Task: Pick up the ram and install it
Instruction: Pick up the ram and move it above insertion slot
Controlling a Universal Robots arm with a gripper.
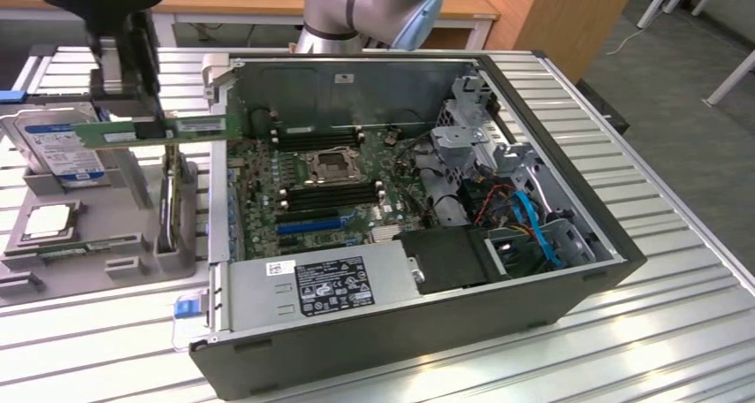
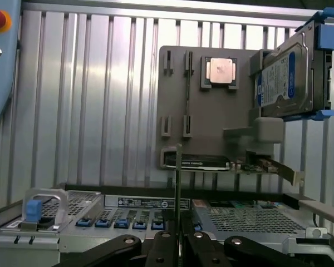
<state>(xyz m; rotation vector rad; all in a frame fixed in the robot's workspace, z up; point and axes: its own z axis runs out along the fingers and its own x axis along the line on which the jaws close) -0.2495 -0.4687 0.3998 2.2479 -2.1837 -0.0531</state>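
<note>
Entry: ram stick [image 1: 101, 134], clamped edgewise in narrowly set jaws and raised above the grey fixture tray [image 1: 71, 244], at the surface's [image 1: 684, 350] far corner on the exterior view's left.
Risk, as judged: the stick could be knocked askew against the computer case [image 1: 472, 332] wall if carried low.
Clearance: open room was noted above the motherboard [image 1: 318, 182]. Cables [image 1: 525, 217] crowded the case's opposite edge.

Green ram [image 1: 201, 125], blue-white labelled hard drive [image 1: 59, 151], ribbed silver table [image 1: 660, 244], grey tray [image 1: 130, 266]
</note>
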